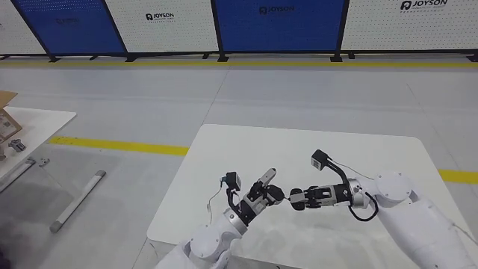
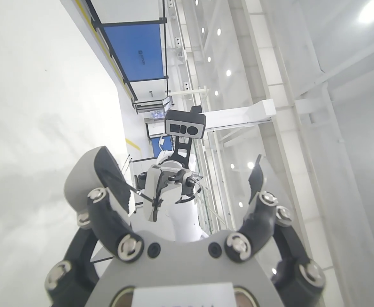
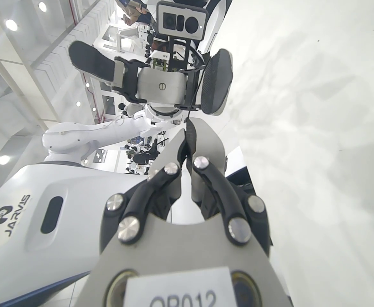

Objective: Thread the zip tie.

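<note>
Zip tie (image 2: 141,194), thin black strand, held off the table (image 1: 358,146) above its near edge: one end pinched in my right gripper (image 3: 186,137), jaws fully closed; free end at one pad of my left gripper (image 2: 182,166), jaws spread wide, gripping nothing.

zip tie (image 2: 141,194) barely discernible

A white table (image 1: 246,149) stood on grey floor. A yellow floor line (image 1: 119,146) emerged at either side of it. Blue-and-white pegboard panels (image 1: 280,7) stood well beyond it. To its left, a smaller table (image 1: 45,119) bore a cardboard box (image 1: 6,112).
</note>
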